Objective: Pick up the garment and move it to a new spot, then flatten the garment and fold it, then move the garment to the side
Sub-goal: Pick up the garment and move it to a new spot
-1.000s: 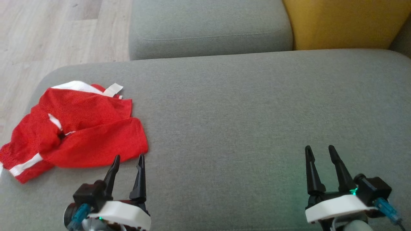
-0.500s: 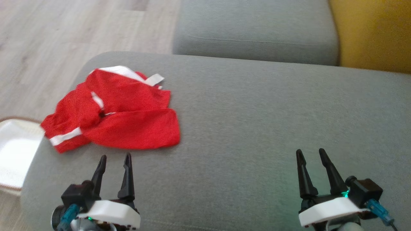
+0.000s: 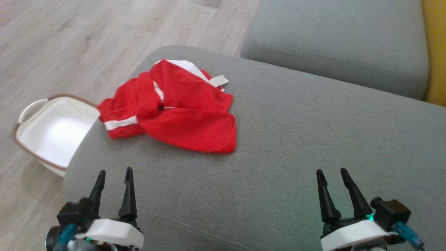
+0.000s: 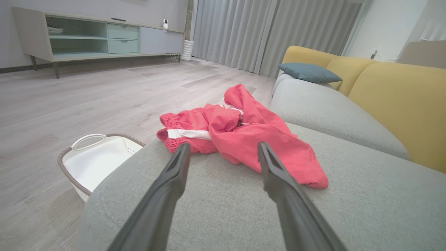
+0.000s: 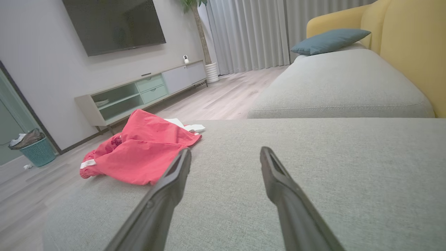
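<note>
**Item 1. Grey seat cushion [image 3: 313, 146].** Our landmark. It is broad and flat-topped.

**Item 2. Wooden floor [image 3: 69, 42].** It lies beyond the cushion's left side and far-left corner.

**Item 3. Second grey cushion [image 3: 331, 45].** It sits along the landmark cushion's far edge.

**Item 4. White basket [image 3: 55, 132].** It stands on the floor, just beside the cushion's left edge.

**Item 5. Red garment [image 3: 177, 111], white-striped.** It is heaped on the cushion's far-left corner. The layers overlap, and one banded end reaches the left edge.

**Item 6. Left gripper [image 3: 115, 171].** It is over the cushion's near-left edge with its fingers parted, holding nothing. It points toward the garment but is apart from it.

**Item 7. Right gripper [image 3: 331, 170].** It is over the cushion's near-right edge, also spread and holding nothing, well apart from the garment.

**Step in hand.** We judge this to be the first step: the pick-up has not yet begun.

**Next move.** We expect the left arm must reach forward to the garment's near hem and close on a fold thick enough to lift. It would then carry the garment toward the cushion's middle. The right arm would have to cross leftward to help.
</note>
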Robot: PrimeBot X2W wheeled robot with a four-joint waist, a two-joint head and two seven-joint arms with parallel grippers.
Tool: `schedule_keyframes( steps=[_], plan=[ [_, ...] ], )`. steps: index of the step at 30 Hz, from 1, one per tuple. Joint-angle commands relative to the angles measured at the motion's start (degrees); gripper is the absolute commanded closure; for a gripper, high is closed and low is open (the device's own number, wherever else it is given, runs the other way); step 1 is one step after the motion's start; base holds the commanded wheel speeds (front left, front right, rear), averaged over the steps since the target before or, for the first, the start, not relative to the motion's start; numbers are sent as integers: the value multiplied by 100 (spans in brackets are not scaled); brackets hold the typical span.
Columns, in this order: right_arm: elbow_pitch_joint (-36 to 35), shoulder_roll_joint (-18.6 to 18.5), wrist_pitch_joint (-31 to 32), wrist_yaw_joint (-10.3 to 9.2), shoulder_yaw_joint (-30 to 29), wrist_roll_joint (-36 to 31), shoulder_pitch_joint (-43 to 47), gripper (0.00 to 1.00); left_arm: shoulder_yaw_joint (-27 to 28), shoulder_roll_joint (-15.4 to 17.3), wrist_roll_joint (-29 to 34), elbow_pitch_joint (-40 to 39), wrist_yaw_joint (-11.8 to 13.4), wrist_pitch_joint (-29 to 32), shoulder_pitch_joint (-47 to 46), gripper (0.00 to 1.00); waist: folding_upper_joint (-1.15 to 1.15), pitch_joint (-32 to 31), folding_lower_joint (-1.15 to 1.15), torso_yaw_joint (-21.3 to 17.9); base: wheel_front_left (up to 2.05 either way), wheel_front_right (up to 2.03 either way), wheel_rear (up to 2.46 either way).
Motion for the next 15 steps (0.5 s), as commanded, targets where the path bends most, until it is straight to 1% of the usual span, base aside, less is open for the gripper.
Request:
schedule_keyframes(
  steps=[1, 8, 15],
  plan=[
    [-162, -49, -62, 23, 132, 47, -147, 0, 220, -14, 44, -183, -36, -71, -148, 0, 0, -5, 0, 95, 0, 0, 0],
    [-147, -49, -62, 23, 140, 59, -176, 0, 333, -14, 51, -195, -76, -71, -176, 0, 0, 42, 0, 94, 0, 0, 0],
    [-185, -49, -62, 23, -47, -74, -344, 0, 586, 47, 75, -154, -223, -71, -495, 0, 0, 410, 0, -72, 0, 0, 0]
  ],
)
